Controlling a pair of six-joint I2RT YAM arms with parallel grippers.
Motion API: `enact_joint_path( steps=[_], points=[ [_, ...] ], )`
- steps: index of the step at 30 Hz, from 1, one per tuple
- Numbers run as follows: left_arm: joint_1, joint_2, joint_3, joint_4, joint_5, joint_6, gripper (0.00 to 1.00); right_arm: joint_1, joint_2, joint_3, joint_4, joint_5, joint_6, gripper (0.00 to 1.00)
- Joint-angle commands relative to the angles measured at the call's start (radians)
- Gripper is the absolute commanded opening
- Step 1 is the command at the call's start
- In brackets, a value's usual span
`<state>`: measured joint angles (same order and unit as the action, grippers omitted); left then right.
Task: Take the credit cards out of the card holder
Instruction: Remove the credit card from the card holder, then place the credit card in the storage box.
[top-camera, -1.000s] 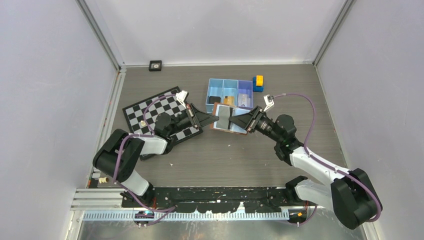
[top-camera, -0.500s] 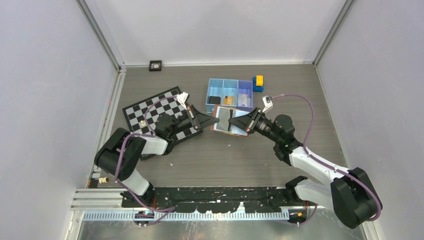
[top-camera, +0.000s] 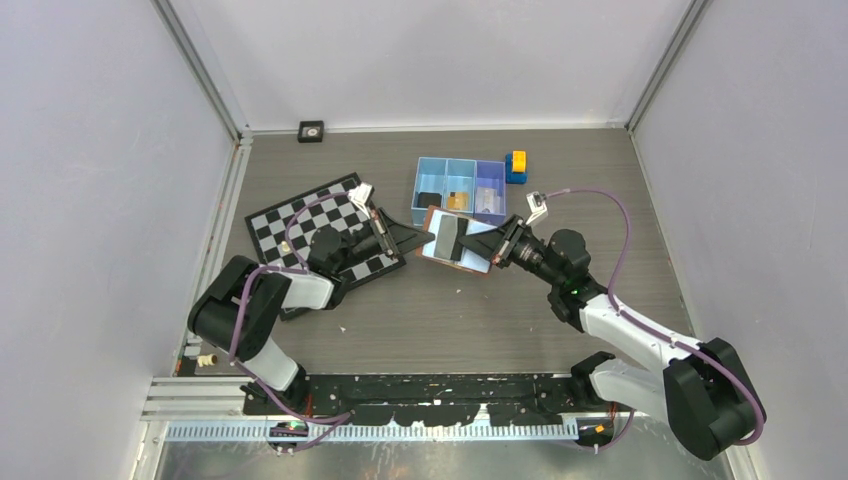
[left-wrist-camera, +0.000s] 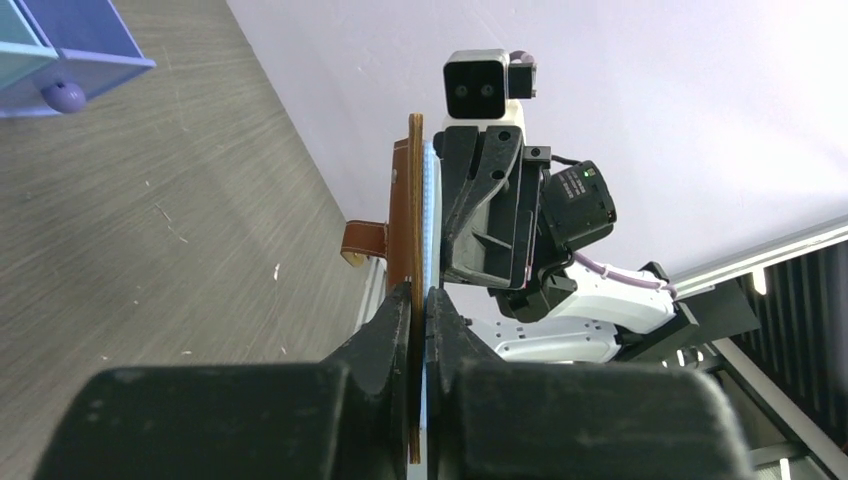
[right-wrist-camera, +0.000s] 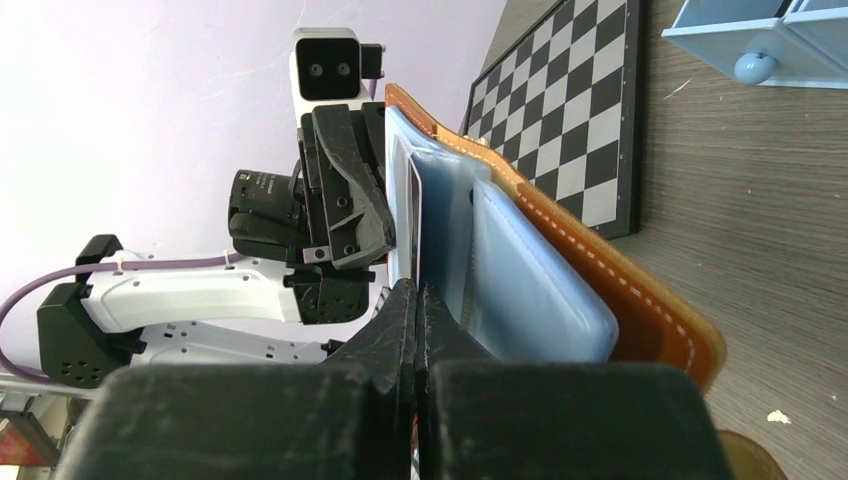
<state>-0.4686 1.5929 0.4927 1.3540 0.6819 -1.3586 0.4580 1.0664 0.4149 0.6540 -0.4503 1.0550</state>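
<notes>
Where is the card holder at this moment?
In the top view, the card holder is mid-table, held open between the left pincer and right pincer, just in front of the blue tray.

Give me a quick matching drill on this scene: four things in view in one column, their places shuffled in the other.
1. card holder
2. chessboard
3. blue tray
4. yellow-and-blue block

a. beside the tray's right end
b. under the left arm
c. between both arms' jaws
d. just beyond the card holder, farther from the arms

Pairs: 1-c, 2-b, 3-d, 4-a
</notes>
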Motion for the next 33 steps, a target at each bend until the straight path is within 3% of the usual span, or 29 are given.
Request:
enact_joint_path(
  steps=[1, 13, 23, 26, 33],
  points=[
    [0.012, -0.044, -0.005, 0.077, -0.019, -0.003, 0.0, -0.007, -0.022, 0.021, 0.004, 0.017, -0.016, 0.0],
    [0.075, -0.083, -0.049, 0.066, -0.042, -0.023, 0.0, -0.027, -0.043, 0.019, -0.066, 0.059, -0.027, 0.0],
    [0.156, -0.104, -0.069, -0.111, -0.059, 0.007, 0.0, -0.095, -0.056, 0.066, -0.157, 0.032, -0.038, 0.0],
    [0.192, -0.175, -0.072, -0.281, -0.085, 0.08, 0.0, -0.119, -0.047, 0.129, -0.257, 0.039, -0.064, 0.0],
    [0.2, -0.455, -0.007, -0.887, -0.259, 0.344, 0.0, -0.122, 0.109, 0.317, -0.405, 0.087, -0.113, 0.0]
  ],
)
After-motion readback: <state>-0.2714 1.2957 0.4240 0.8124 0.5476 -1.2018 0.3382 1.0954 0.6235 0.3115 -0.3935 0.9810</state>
